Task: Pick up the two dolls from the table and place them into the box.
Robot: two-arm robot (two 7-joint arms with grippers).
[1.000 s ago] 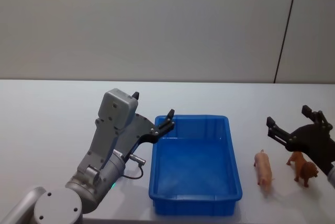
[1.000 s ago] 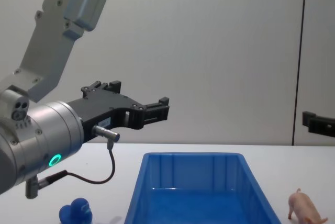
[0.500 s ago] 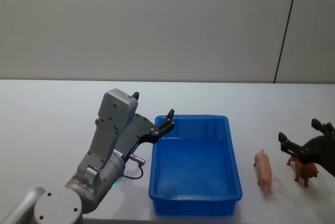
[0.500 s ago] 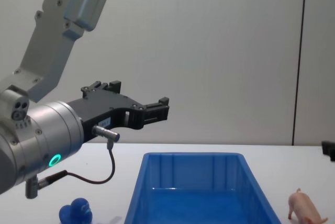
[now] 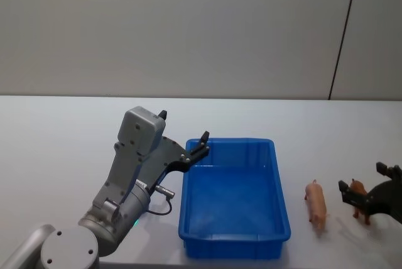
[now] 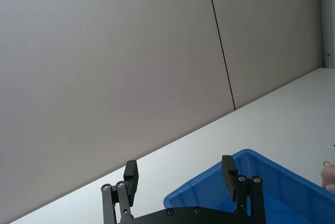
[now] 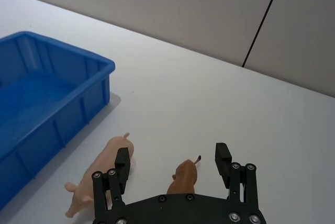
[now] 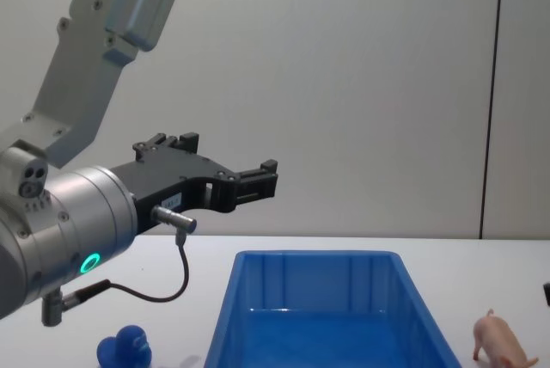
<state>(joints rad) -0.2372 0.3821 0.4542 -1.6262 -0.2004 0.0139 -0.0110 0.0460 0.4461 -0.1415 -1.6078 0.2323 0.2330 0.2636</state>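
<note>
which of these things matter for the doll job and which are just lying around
Job: blue box, pink pig, brown toy, right gripper open over the brown toy.
Lying about: blue figure on the table's left side; left gripper, open, idle near the box's corner.

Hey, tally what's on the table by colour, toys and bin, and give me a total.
Pink: 1, plastic toy pig.
Brown: 1, long-legged plastic toy creature, between the open right gripper's fingers.
Deep blue: 1, rounded plastic figure.
Bright blue: 1, rectangular plastic bin, left gripper above its rim.
Total: 4.
</note>
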